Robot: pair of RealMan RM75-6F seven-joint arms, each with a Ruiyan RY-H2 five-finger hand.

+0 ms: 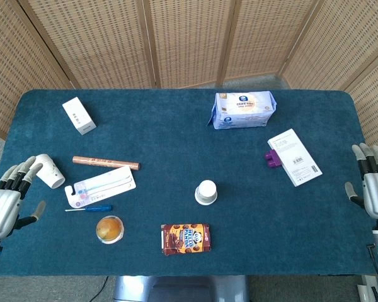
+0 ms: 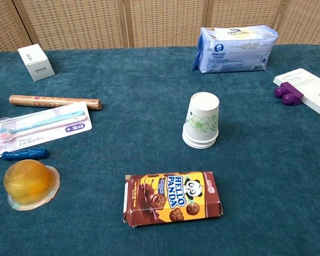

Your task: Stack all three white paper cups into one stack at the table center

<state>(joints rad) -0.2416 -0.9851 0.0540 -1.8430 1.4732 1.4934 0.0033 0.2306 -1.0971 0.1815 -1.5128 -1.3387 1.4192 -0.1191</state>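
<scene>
So the stack (image 2: 201,127) sits upside down near the middle of the tabletop (image 1: 176,126), and in the chest view there look to be a couple of rims layered at its base, so probably two cups are nested already, though that's a judgement call and hard to be sure of. The loose cup (image 1: 50,171) is lying tipped on its side way over by the left edge, well apart from the stack, just beside the toothbrush pack (image 1: 101,186) and the brown stick (image 1: 106,163).

The left hand (image 1: 6,201) hangs at the left edge close to that loose cup, fingers spread and holding nothing, fingertips near it but not on it as far as the head view shows. The right hand (image 1: 373,185) is off at the right edge, fingers apart too, nothing in it.

Roughly two thirds done by the look of it. What's left: grab the stray cup, carry it across to the center and drop it over the stack.
</scene>
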